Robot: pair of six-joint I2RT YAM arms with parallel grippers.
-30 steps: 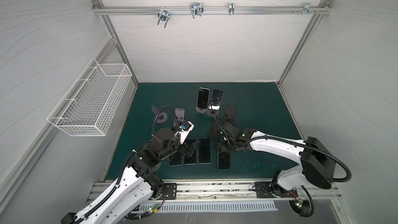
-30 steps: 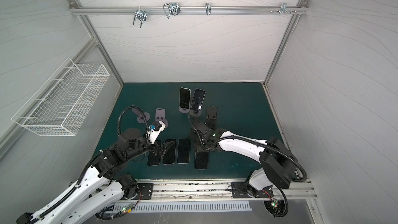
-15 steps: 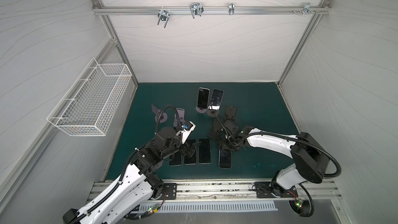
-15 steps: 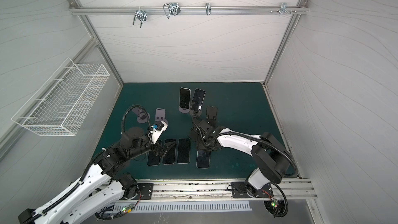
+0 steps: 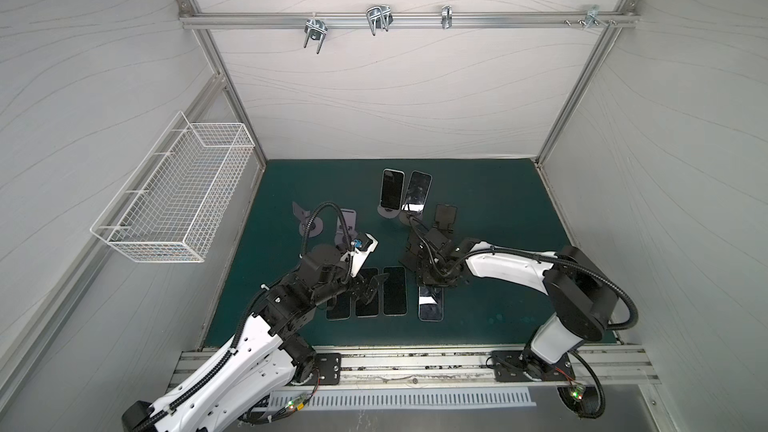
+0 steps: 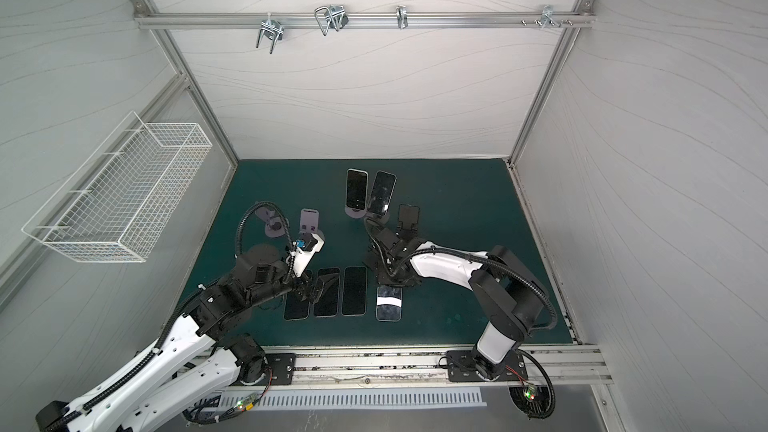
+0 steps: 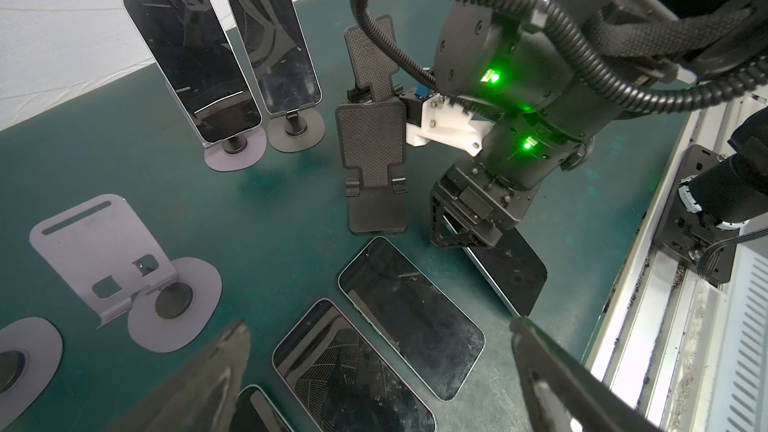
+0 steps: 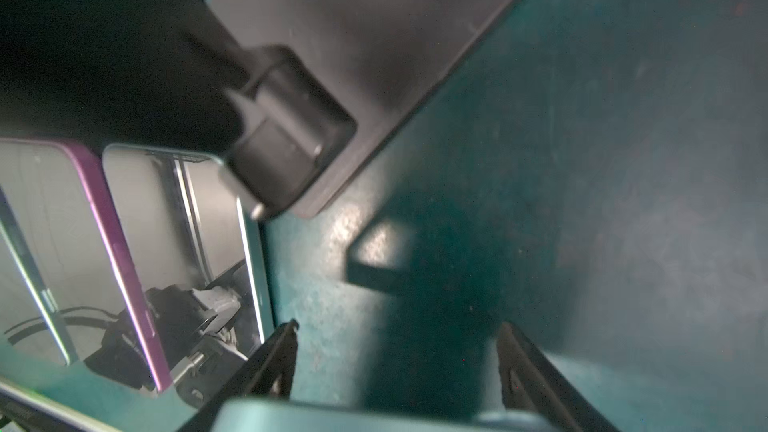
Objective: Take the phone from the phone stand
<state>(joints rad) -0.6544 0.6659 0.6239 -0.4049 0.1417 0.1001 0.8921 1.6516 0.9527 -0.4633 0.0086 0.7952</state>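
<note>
The right gripper [image 7: 465, 234] is closed on one short end of the phone [image 7: 513, 274]. The phone is no longer on a stand. It lies at the end of the row [image 7: 411, 317] of three flat phones, with its free end on the bench [image 5: 498, 209] and the held end, as it seems, a little raised. The left gripper [image 5: 368, 286] hangs over the row, with its jaws fully apart and nothing in them.

In my judgement the step in hand is to lay the phone down and let go. It is better to lower the held end until the back lies flat, then open the jaws only a little and rise straight up. The empty black stand [image 7: 372, 160] is just beside the right gripper, so a sideways move could knock it.

The phones are thin slabs with round corners. Their glass fronts are glossy and mirror the arms, so they probably slide easily. The black stand has dimpled, rubber-like plates on hinges. The grey stand [image 7: 104, 243] is bent matte sheet metal with cut-outs, on a round foot. The bench cover is dull green and a little grainy.
</note>
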